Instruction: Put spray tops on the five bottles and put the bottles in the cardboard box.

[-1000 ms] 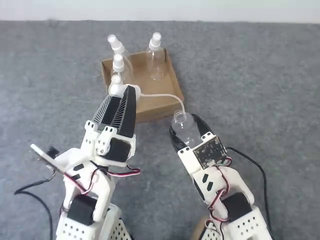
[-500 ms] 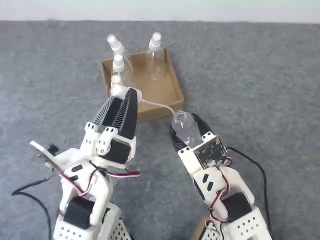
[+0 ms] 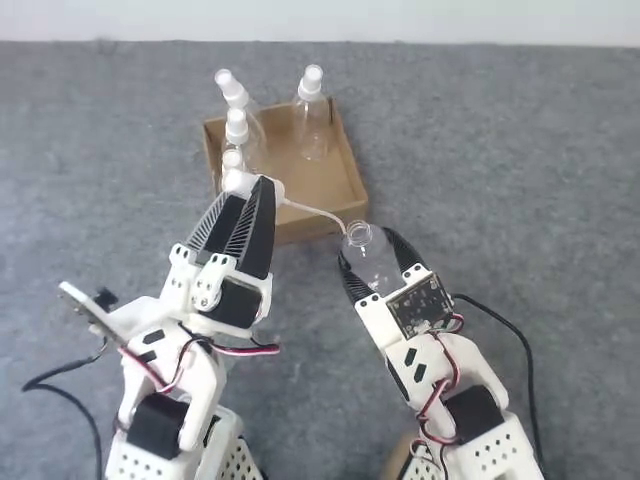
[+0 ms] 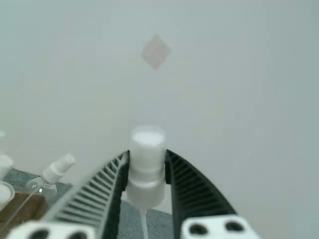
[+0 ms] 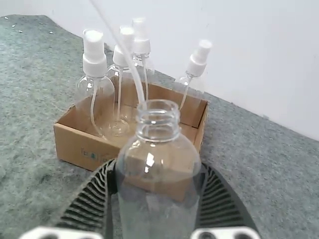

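Now left hand (image 3: 254,186) around spray top (image 4: 147,164), right hand (image 3: 367,248) around uncapped bottle (image 5: 157,164), tube (image 3: 315,210) at its rim beside cardboard box (image 3: 322,186)

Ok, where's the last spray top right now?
High view: clamped in the left end effector over the near edge of the cardboard box, the spray top has its tube tip at the open bottle mouth.

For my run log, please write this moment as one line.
left pincer: shut on spray top | right pincer: shut on open bottle | tube tip at bottle mouth | cardboard box: four capped bottles
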